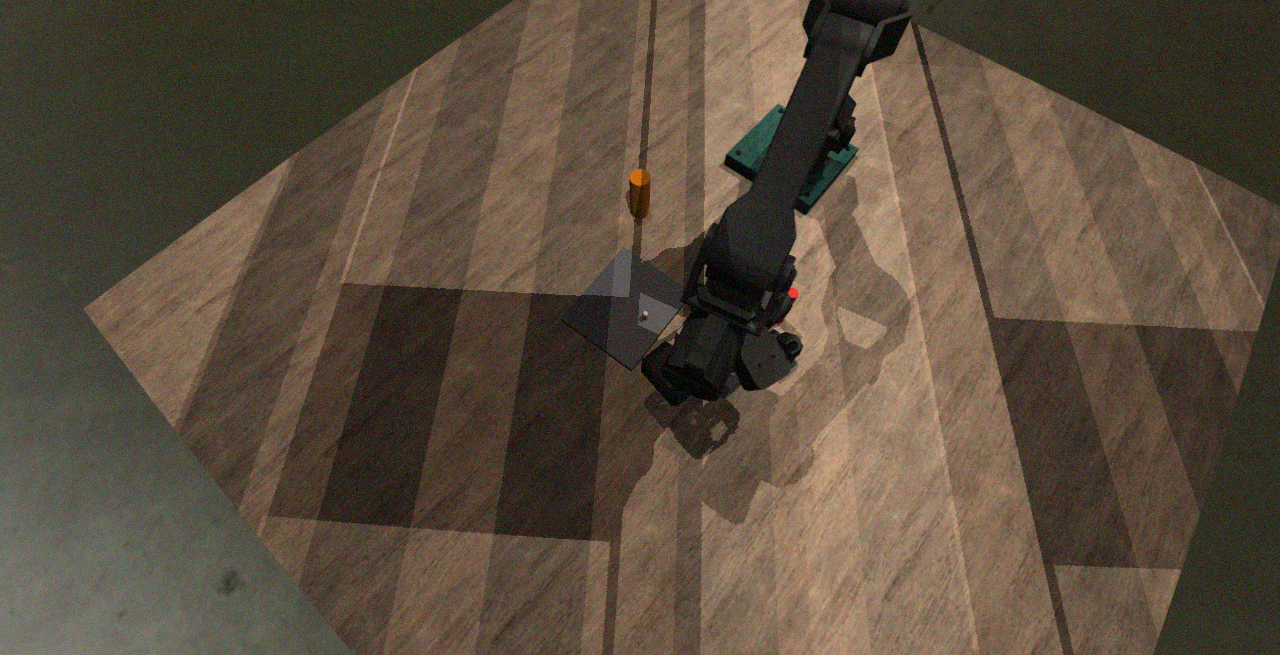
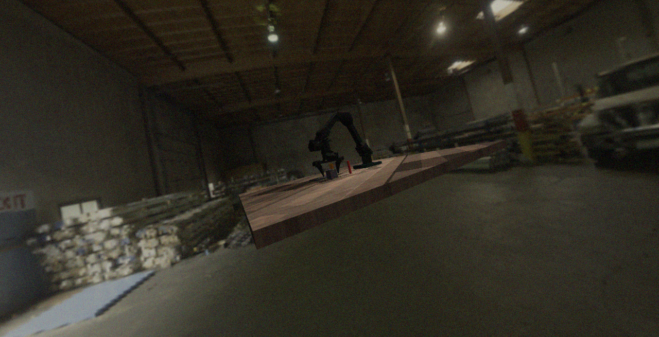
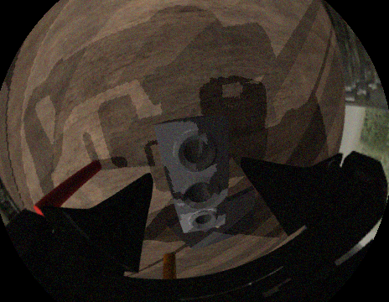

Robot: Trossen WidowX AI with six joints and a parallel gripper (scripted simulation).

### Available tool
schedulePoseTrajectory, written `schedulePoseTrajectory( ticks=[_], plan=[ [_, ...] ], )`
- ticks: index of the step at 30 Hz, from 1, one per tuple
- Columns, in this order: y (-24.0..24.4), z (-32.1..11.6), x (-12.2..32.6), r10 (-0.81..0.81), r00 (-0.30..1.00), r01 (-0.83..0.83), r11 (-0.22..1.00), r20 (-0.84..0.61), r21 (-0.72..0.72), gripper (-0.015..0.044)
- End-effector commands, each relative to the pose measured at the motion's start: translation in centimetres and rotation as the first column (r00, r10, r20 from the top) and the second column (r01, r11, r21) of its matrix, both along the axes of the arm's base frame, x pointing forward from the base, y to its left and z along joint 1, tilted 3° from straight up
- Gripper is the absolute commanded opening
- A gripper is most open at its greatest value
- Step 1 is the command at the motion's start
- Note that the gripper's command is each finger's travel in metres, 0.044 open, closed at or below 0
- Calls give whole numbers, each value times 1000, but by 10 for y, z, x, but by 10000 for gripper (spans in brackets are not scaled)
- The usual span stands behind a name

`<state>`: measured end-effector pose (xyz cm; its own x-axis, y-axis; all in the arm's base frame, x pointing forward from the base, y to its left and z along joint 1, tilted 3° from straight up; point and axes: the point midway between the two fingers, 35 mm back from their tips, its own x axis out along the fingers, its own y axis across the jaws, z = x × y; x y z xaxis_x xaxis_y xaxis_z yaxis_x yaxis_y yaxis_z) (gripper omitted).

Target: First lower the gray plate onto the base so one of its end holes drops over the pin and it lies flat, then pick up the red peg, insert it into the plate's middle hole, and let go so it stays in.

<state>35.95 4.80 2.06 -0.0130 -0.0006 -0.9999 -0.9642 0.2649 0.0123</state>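
My gripper [image 2: 330, 173] [image 3: 198, 169] is open and empty, low over the table, with one finger on each side of the gray plate [image 2: 331, 175] [image 3: 174, 144]. The plate is a thick bar with three holes in a row; the arm hides most of it in the top view. The flat square base [image 1: 597, 312] [image 3: 216, 240] lies beside it, with a small pale pin [image 1: 645, 313] standing on it. The red peg [image 1: 793, 293] [image 2: 348, 167] [image 3: 73, 183] stands upright on the table, outside the finger at the left of the wrist view.
An orange cylinder [image 1: 639, 194] [image 3: 169, 267] stands on the wooden table [image 1: 501, 203] [image 2: 322, 201], beyond the base on the robot's side. The arm's teal mount [image 1: 750, 146] [image 2: 367, 164] is farther back. Arm shadows fall across the work area.
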Motion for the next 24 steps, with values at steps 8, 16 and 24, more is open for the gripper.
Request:
schedulePoseTrajectory(
  ticks=[8, 16, 24],
  plan=[
    [0, -11, -4, 4, 1000, -4, 1000, -14, 3, 335],
    [0, -11, -4, 4, 1000, -4, 1000, -14, 3, 125],
    [0, -11, -4, 4, 1000, -4, 1000, -14, 3, 52]
  ],
)
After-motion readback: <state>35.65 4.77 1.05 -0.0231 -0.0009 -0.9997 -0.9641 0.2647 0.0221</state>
